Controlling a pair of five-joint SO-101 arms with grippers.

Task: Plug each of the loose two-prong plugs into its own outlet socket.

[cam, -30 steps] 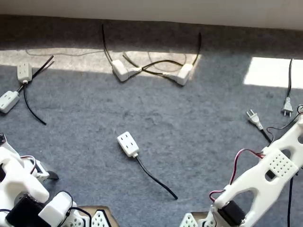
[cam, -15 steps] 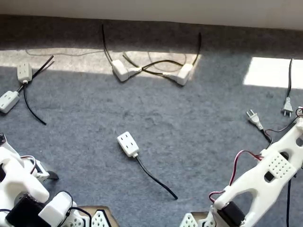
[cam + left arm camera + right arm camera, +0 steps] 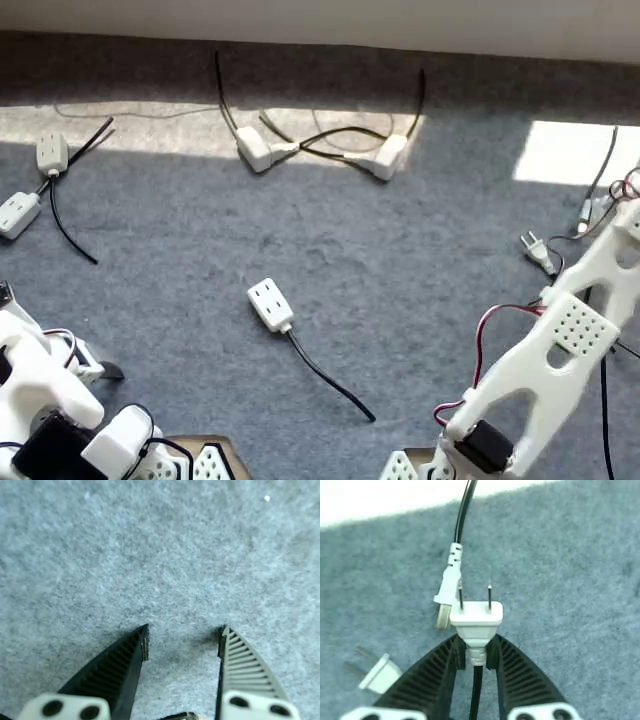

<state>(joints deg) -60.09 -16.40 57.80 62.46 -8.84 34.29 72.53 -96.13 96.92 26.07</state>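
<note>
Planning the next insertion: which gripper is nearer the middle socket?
Left. The left gripper sits off the near-left side of the socket; the right gripper, shut on a plug, is farther off by the right edge.

Centre socket point(image 3: 270, 304): bare carpet point(image 3: 400, 270) on every side, crossed only by its own black cord point(image 3: 328, 377) trailing toward the arms. Beyond it, tangled cords point(image 3: 300, 147) and two sockets point(image 3: 253, 150); far right of it, a loose plug point(image 3: 535, 248) beside the right arm point(image 3: 570, 335).
</note>
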